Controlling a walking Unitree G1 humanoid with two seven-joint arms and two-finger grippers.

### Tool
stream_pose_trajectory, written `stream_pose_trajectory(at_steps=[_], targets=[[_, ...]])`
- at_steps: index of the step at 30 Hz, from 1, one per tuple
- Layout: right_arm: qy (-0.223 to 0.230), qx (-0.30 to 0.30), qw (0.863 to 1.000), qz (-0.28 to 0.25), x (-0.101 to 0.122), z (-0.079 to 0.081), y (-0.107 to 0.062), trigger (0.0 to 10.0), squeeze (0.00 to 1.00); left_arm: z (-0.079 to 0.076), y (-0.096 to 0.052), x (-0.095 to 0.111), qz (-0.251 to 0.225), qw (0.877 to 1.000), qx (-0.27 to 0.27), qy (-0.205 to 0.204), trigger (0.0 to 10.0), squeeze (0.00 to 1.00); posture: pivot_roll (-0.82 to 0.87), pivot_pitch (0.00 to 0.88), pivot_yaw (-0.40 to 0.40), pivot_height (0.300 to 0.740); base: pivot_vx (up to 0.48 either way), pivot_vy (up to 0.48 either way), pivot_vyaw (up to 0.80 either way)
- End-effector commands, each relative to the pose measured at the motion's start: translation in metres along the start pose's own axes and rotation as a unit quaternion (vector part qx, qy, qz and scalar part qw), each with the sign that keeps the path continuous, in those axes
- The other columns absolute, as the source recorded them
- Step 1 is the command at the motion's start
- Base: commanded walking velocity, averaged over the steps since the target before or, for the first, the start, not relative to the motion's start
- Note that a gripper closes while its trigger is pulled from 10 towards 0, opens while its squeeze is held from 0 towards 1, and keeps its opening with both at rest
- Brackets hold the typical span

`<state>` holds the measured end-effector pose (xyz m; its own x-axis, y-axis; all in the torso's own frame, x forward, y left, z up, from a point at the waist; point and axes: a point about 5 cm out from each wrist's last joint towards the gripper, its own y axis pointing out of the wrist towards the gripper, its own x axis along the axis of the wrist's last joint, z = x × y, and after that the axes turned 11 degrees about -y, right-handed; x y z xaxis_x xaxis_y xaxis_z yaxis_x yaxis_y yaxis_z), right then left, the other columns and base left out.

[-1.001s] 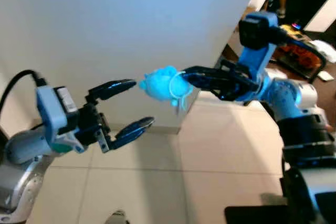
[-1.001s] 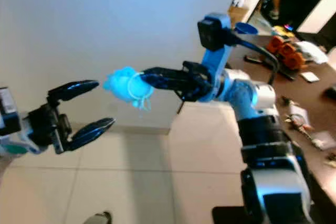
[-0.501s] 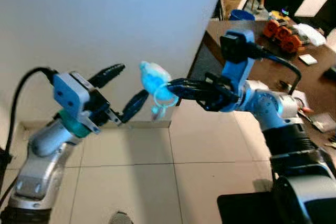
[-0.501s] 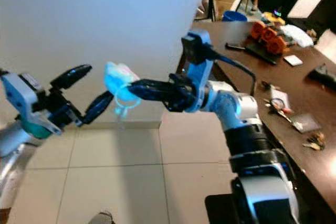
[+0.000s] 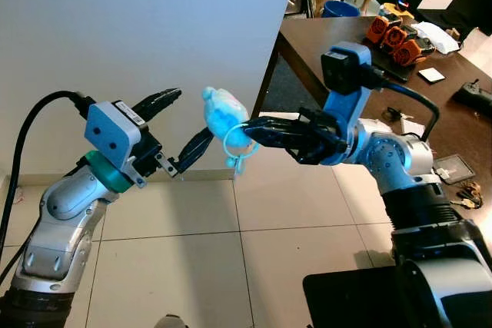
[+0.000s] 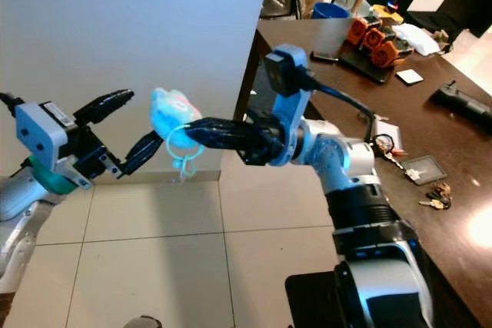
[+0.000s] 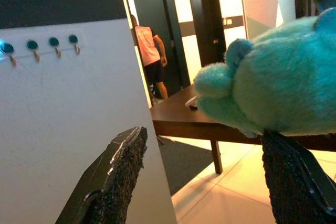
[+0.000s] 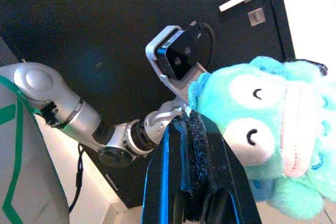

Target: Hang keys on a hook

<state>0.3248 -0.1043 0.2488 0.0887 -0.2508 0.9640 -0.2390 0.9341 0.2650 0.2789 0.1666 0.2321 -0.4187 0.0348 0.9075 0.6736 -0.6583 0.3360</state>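
— Starting with the big things: white wall (image 5: 115, 28) ahead of both arms, brown table (image 5: 430, 97) off beyond the right arm, a person (image 7: 149, 56) in the far doorway. Where are the keys?

— On the right gripper (image 5: 250, 130), fingers clamped on the turquoise plush keychain (image 5: 221, 115), its pale ring (image 5: 234, 144) dangling just below the fingertips. I can't make out any actual keys on it.

— And the left gripper (image 5: 175, 122)?

— Spread wide, holding nothing, just beside the plush; one fingertip sits near the toy, not clearly touching. From its wrist camera the plush bulges above its right-hand finger.

— Looks to me like a handover setting up.

— My guess too. To do it well, the left should close on the plush body or the ring, away from the right's fingertips, and the right should let go only once that grip is firm.

— The hooks (image 7: 39, 48)?

— A row of small teal-capped ones high on the wall, well above both grippers. Whoever carries the ring must keep it hanging free and open toward the hook.
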Motion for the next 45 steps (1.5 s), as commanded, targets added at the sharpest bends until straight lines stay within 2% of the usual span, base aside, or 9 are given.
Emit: stream_pose_trajectory(at_steps=[1, 4, 6, 10, 16, 28, 34, 37, 45], targets=[[-0.004, 0.003, 1.0, 0.01, 0.002, 0.002, -0.002, 10.0, 0.0, 0.001, 0.0, 0.001, -0.003, 1.0, -0.007, 0.006, 10.0, 0.0, 0.26, 0.007, -0.087, 0.74, 0.0, 0.0, 0.0], [-0.002, 0.004, 1.0, 0.015, 0.002, 0.002, -0.004, 10.0, 0.0, 0.003, -0.002, 0.006, -0.016, 1.0, -0.014, 0.008, 10.0, 0.0, 0.26, 0.005, -0.09, 0.74, 0.0, 0.0, 0.0], [0.0, 0.004, 1.0, 0.02, 0.002, 0.003, -0.006, 10.0, 0.0, -0.004, -0.005, 0.011, -0.027, 0.998, -0.056, -0.005, 10.0, 0.0, 0.26, 0.007, -0.094, 0.74, 0.0, 0.0, 0.0], [0.003, 0.007, 1.0, 0.029, 0.003, 0.003, -0.008, 10.0, 0.0, -0.019, -0.013, 0.01, 0.005, 0.989, -0.142, -0.029, 10.0, 0.0, 0.25, 0.005, -0.1, 0.74, 0.0, 0.0, 0.0], [0.009, 0.014, 0.999, 0.05, 0.003, 0.005, -0.008, 10.0, 0.0, -0.026, -0.021, 0.004, 0.045, 0.977, -0.204, -0.036, 10.0, 0.0, 0.25, 0.002, -0.102, 0.74, 0.0, 0.0, 0.0], [0.02, 0.022, 0.995, 0.099, 0.002, 0.01, -0.01, 10.0, 0.0, -0.016, -0.02, 0.004, 0.069, 0.972, -0.223, -0.01, 10.0, 0.0, 0.23, 0.0, -0.104, 0.74, 0.0, 0.0, 0.0], [0.02, 0.024, 0.994, 0.101, 0.001, 0.01, -0.009, 10.0, 0.0, -0.022, -0.019, 0.004, 0.065, 0.969, -0.237, -0.026, 10.0, 0.0, 0.23, 0.0, -0.104, 0.74, 0.0, 0.0, 0.0], [0.02, 0.028, 0.995, 0.097, -0.001, 0.01, -0.007, 10.0, 0.0, -0.034, -0.017, 0.005, 0.057, 0.961, -0.263, -0.058, 10.0, 0.0, 0.24, 0.0, -0.103, 0.74, 0.0, 0.0, 0.0], [0.016, 0.031, 0.995, 0.09, -0.001, 0.009, -0.004, 10.0, 0.0, -0.044, -0.017, 0.004, 0.056, 0.952, -0.287, -0.088, 10.0, 0.0, 0.24, 0.0, -0.103, 0.74, 0.0, 0.0, 0.0]])
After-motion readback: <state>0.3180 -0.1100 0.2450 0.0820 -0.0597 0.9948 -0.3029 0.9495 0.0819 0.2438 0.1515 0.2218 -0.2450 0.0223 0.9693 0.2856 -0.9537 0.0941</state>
